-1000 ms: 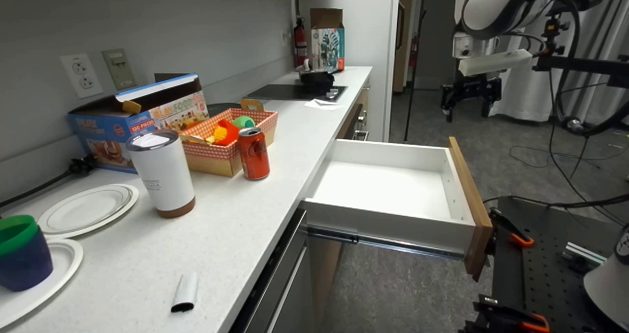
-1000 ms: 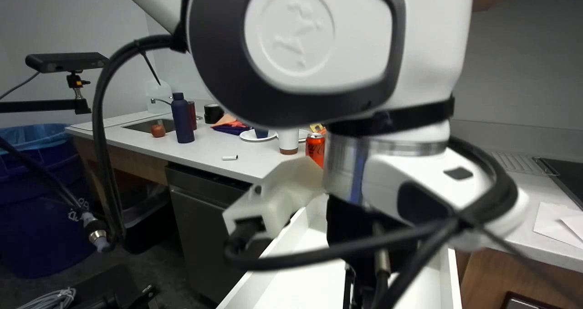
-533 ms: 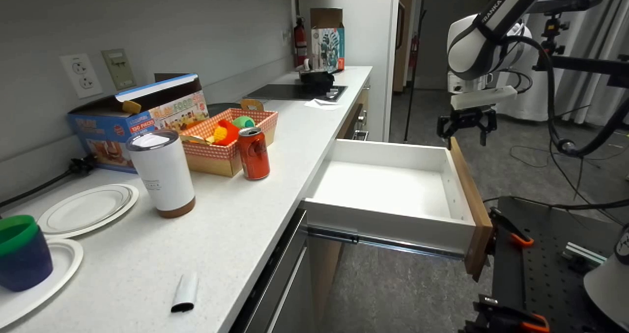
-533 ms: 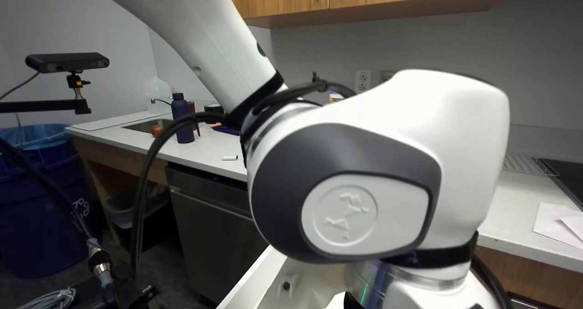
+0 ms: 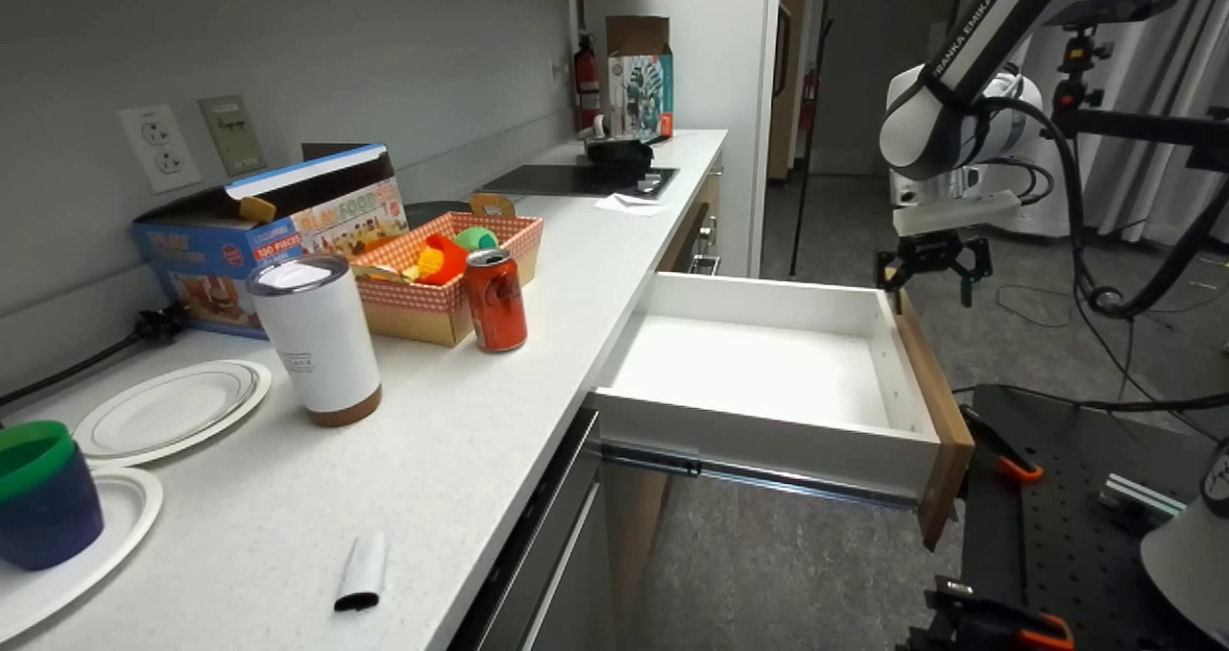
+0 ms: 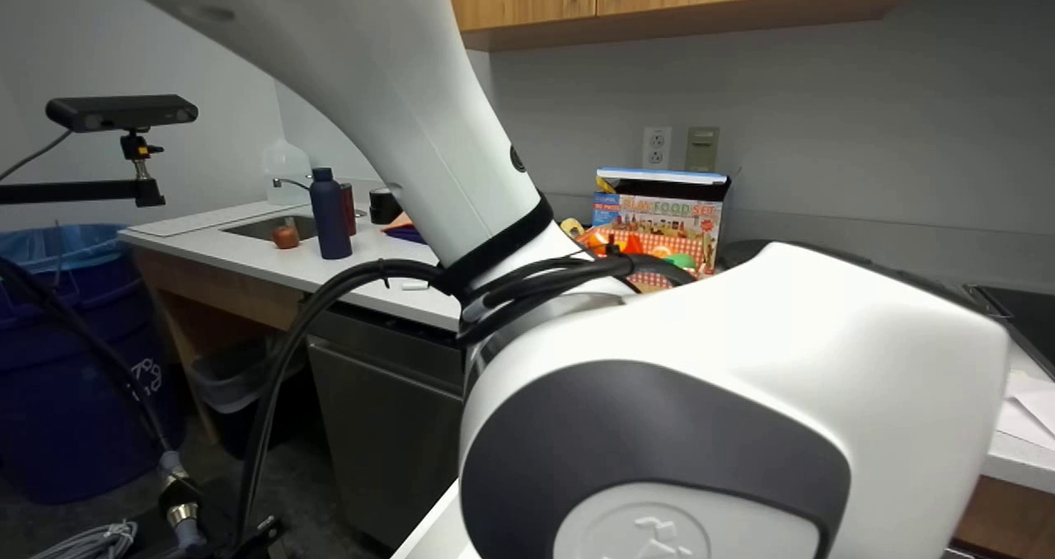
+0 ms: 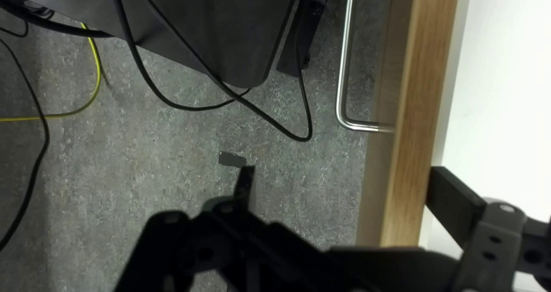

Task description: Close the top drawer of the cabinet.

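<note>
The top drawer (image 5: pixel 768 368) is pulled out of the cabinet (image 5: pixel 499 440), with its white inside bare. In an exterior view only a strip of the drawer's white side (image 6: pixel 441 534) shows beside the arm. My gripper (image 5: pixel 932 300) is open at the far end of the drawer's tan wood front panel (image 5: pixel 936 411). In the wrist view the gripper (image 7: pixel 340 170) straddles the front panel's top edge (image 7: pixel 415 154). One finger is inside the drawer, against or very near the panel's inner face; the other hangs outside over the floor. The metal handle (image 7: pixel 343 68) is on the panel's outer face.
The counter holds a red can (image 5: pixel 495 301), a white tumbler (image 5: pixel 317 344), a basket (image 5: pixel 432 286) and plates (image 5: pixel 173 406). A black table (image 5: pixel 1075 497) with clamps stands near the drawer front. Cables (image 7: pixel 258 115) hang outside the drawer.
My gripper has come down onto the far end of the drawer front, then shifted away from the counter. The drawer has slid slightly further out with it. The gripper has stayed open.
</note>
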Tool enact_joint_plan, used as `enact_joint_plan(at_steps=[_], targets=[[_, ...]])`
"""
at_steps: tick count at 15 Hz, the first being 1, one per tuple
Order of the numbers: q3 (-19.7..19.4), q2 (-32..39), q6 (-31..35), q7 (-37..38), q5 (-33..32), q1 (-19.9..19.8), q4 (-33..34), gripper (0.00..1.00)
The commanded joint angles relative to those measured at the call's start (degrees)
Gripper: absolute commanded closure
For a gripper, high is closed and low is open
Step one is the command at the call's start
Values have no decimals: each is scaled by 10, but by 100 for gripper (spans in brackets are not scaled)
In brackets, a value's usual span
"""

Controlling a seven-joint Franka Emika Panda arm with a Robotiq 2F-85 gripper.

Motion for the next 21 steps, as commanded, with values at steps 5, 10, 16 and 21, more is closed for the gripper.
enact_joint_plan(at_steps=[5, 10, 16, 21], targets=[[-26, -38, 33, -5, 17, 7, -31, 0], [-28, -76, 49, 12, 9, 10, -50, 0], [-24, -124, -51, 74, -49, -3, -78, 0], [-21, -103, -112, 95, -47, -9, -69, 0]])
